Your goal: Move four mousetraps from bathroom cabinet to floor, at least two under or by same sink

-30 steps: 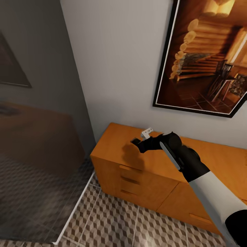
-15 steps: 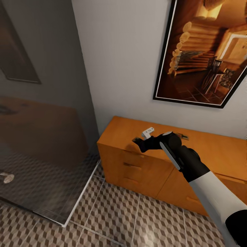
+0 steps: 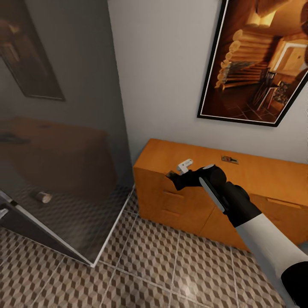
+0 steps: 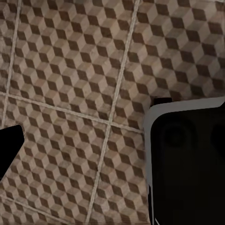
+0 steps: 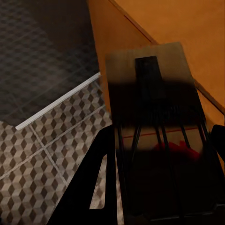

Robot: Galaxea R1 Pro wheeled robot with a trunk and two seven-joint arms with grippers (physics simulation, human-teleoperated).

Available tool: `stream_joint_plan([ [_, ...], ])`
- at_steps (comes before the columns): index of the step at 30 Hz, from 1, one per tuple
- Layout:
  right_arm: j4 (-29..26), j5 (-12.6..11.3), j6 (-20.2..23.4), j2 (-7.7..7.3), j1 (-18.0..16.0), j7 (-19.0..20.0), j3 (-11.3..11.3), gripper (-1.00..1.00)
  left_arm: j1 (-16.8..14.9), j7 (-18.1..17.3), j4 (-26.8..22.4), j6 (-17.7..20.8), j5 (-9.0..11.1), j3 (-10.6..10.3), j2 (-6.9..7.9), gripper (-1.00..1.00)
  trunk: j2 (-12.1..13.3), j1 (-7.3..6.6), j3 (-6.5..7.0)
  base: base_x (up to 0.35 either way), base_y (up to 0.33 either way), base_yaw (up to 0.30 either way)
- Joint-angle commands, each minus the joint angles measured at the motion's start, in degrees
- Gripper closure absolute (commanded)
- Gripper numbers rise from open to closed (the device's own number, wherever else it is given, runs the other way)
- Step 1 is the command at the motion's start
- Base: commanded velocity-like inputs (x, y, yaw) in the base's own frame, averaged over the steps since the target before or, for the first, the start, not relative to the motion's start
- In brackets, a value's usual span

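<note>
Holding mousetrap (image 5: 154, 122) in my right gripper (image 3: 176, 176), jaws clamped on it, out past cabinet (image 3: 188, 201) front corner, above bathroom floor (image 3: 149, 265). Right wrist view: trap's wooden plate and wire bars fill space between fingers, cabinet edge and tiles behind. My left gripper (image 4: 93, 159) hangs over tiles, fingers dark at view's edges, wide gap between, nothing held. Further back, second mousetrap (image 3: 229, 159) lies on cabinet top near wall. Glass shower panel (image 3: 64, 141) beside cabinet. Framed picture (image 3: 261, 64) on wall above.

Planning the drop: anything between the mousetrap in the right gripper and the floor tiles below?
Nothing visible. The right gripper holds the mousetrap past the cabinet's front corner, with bare bathroom floor below. The glass panel stands aside.
</note>
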Motion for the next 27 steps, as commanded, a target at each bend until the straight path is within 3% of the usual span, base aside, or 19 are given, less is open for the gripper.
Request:
stream_joint_plan([
  [1, -0.01, -0.59, 0.28, -0.05, -0.06, -0.22, 0.10, 1.00, -0.09, 0.06, 0.21, -0.34, 0.44, -0.49, -0.03, -1.00, -0.12, 0.00, -0.11, -0.266, 0.195, 0.000],
  [8, 0.46, -0.59, 0.21, -0.05, -0.07, -0.29, 0.16, 1.00, -0.09, 0.06, 0.21, -0.34, 0.44, -0.49, -0.03, -1.00, -0.12, 0.00, -0.11, -0.261, 0.158, 0.000],
  [19, 4.00, -0.69, -0.39, -0.01, -0.08, -0.84, 0.30, 1.00, -0.09, 0.06, 0.21, -0.34, 0.44, -0.49, -0.03, -1.00, -0.12, 0.00, -0.11, -0.259, 0.020, 0.000],
  [24, 8.48, -0.80, -4.15, 0.13, -0.04, -0.84, 0.40, 1.00, -0.09, 0.07, 0.21, -0.34, 0.44, -0.49, -0.03, -1.00, -0.12, 0.00, -0.11, -0.257, 0.001, 0.000],
  [27, 14.84, -0.89, -9.66, 0.36, -0.03, -0.79, 0.66, 1.00, -0.09, 0.06, 0.21, -0.34, 0.45, -0.49, -0.03, -1.00, -0.12, 0.00, -0.11, -0.183, 0.000, 0.000],
])
